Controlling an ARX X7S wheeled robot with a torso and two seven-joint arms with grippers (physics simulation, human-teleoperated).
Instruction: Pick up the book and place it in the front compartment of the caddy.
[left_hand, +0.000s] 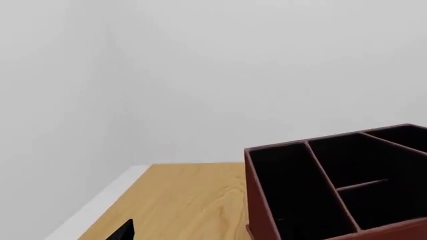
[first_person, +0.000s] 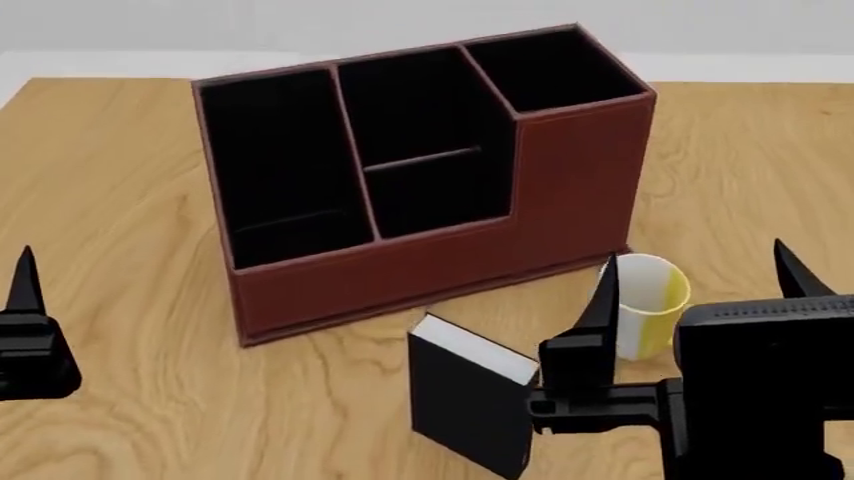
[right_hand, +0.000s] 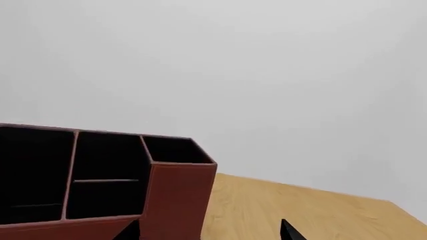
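An office-style desk setting: a wooden tabletop (first_person: 120, 200) holding a leather desk organiser (first_person: 441, 250), a mug (first_person: 650, 305) and a book (first_person: 467, 400), against bare white walls (right_hand: 267, 75).

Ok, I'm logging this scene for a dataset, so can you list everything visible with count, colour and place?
caddy: one, reddish-brown with black-lined cells, centre of the table, toward the back.
book: one, black covers with white page edges, upright in front of the caddy.
mug: one, white and yellow, beside the book at the caddy's front corner, partly behind the right claw.
table: one, light wood.
left claw: black, low at the table's left; one finger shows.
right claw: black, open, by the book and mug.
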